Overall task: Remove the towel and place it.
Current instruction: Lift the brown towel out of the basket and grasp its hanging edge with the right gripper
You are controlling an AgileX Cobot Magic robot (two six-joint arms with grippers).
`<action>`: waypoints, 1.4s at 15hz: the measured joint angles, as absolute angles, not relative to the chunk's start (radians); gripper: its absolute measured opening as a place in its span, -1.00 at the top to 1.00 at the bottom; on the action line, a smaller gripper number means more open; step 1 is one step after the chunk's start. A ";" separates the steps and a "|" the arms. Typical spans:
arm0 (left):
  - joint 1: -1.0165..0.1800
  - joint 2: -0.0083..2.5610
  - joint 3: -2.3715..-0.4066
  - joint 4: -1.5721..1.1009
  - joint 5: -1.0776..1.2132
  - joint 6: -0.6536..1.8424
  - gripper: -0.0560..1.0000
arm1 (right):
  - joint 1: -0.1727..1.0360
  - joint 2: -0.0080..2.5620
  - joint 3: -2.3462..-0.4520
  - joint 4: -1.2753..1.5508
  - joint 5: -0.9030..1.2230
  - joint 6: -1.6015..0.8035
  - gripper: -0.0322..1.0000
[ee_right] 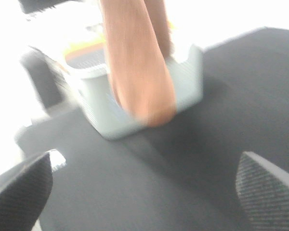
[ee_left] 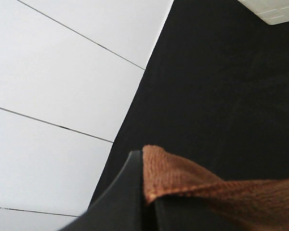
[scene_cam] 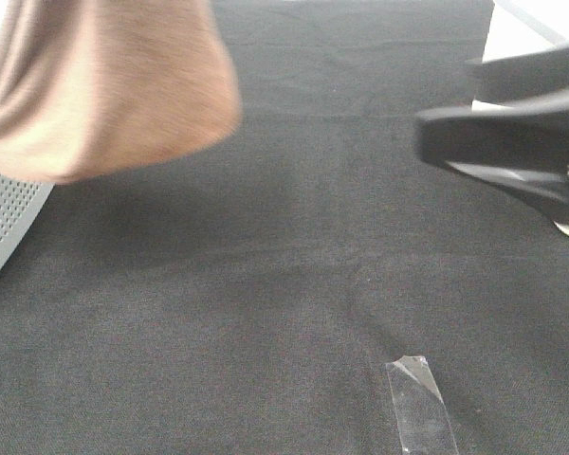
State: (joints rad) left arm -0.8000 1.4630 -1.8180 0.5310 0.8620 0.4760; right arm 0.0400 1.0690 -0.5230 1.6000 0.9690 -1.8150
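The brown towel [scene_cam: 104, 81] hangs bunched in the air at the upper left of the exterior view, above the black table cloth [scene_cam: 294, 256]. In the left wrist view my left gripper [ee_left: 144, 192] is shut on a hemmed edge of the towel [ee_left: 183, 180]. My right gripper [scene_cam: 455, 104] hovers at the right, apart from the towel. In the right wrist view its fingertips [ee_right: 24, 187] stand wide apart and empty, and the towel [ee_right: 139, 67] hangs in front of a pale basket. No white tag shows.
A pale perforated basket [scene_cam: 5, 223] stands at the left edge of the table; it also shows in the right wrist view [ee_right: 188, 77] and the left wrist view [ee_left: 274, 9]. A strip of clear tape [scene_cam: 419, 403] lies on the cloth near the front. White tiled floor [ee_left: 53, 96] borders the table.
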 joint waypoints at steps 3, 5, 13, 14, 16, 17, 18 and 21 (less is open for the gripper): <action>-0.822 1.507 -1.818 0.531 0.857 0.527 0.89 | 0.044 1.308 -0.536 1.723 1.087 -2.045 -0.90; -0.823 1.530 -1.818 0.523 0.833 0.540 0.89 | 0.116 1.462 -0.602 1.732 1.096 -2.089 -0.90; -0.823 1.561 -1.818 0.491 0.786 0.545 0.89 | 0.358 1.790 -0.950 1.736 1.043 -2.056 -0.90; -0.823 1.563 -1.818 0.486 0.786 0.545 0.89 | 0.383 1.800 -0.961 1.734 1.010 -2.056 -0.90; -0.823 1.563 -1.818 0.483 0.786 0.545 0.89 | 0.389 1.801 -0.962 1.734 1.003 -2.057 -0.90; -0.823 1.563 -1.818 0.476 0.786 0.545 0.89 | 0.389 1.801 -0.963 1.735 0.993 -2.057 -0.90; -0.823 1.563 -1.818 0.470 0.786 0.545 0.89 | 0.389 1.801 -0.963 1.735 0.982 -2.057 -0.90; -0.823 1.567 -1.818 0.468 0.786 0.545 0.89 | 0.428 1.822 -0.964 1.739 0.989 -2.075 -0.84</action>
